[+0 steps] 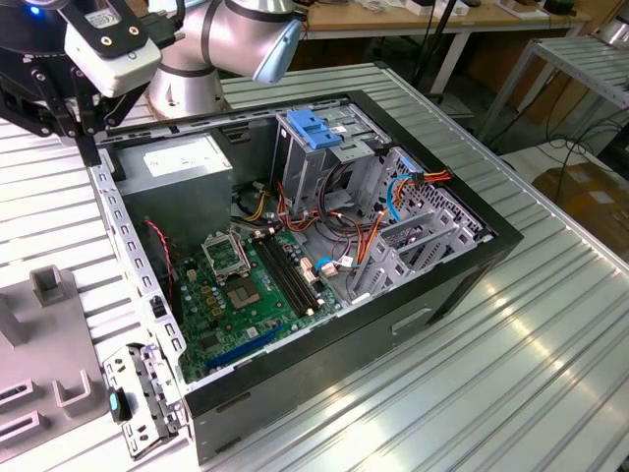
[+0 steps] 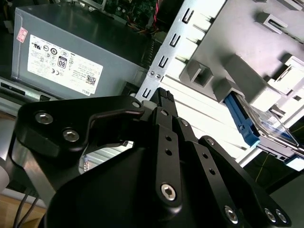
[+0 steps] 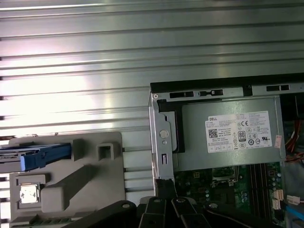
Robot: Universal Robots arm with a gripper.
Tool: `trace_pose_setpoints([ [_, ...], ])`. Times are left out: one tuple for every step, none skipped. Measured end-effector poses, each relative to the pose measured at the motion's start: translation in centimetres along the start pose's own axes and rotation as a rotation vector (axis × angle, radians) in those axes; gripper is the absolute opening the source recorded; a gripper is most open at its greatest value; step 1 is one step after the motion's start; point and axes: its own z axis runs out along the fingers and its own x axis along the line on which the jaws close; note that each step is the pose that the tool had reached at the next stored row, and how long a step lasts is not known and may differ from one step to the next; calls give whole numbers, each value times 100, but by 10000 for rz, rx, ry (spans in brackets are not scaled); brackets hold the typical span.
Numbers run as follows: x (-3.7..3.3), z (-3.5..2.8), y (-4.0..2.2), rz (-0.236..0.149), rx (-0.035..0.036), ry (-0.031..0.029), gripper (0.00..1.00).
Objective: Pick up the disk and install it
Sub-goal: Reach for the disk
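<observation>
The disk (image 3: 35, 156), a flat drive with a blue side rail, rests in a grey holder (image 3: 71, 183) on the table beside the open computer case (image 1: 324, 236). In the second wrist view the disk (image 2: 249, 124) lies at the holder's far end. My gripper (image 1: 88, 146) hangs at the exterior view's upper left, above the case's metal edge next to the power-supply box (image 1: 187, 165). In both wrist views the gripper (image 2: 164, 97) (image 3: 164, 187) is well apart from the disk and holds nothing that shows.
Inside the case are a motherboard (image 1: 236, 285), coloured cables (image 1: 369, 231) and a tall metal cage with a blue top (image 1: 314, 128). A detached metal bracket (image 1: 147, 393) lies by the case's near corner. The ribbed metal table (image 1: 511, 364) stretches to the exterior view's right.
</observation>
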Motion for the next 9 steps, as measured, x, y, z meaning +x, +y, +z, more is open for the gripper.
trace_pose_setpoints([
  [9, 0, -1, 0, 0, 0, 11],
  [14, 0, -1, 0, -1, 0, 11],
  [21, 0, -1, 0, -1, 0, 11],
  [26, 0, -2, 1, 0, 0, 11],
  [32, -1, -2, 1, 0, -1, 11],
  [37, -1, -3, 0, 0, 0, 11],
  [43, -1, -3, 1, 0, 0, 11],
  [50, -1, -4, 1, -1, 0, 11],
  [55, -2, -4, 1, 0, 0, 11],
])
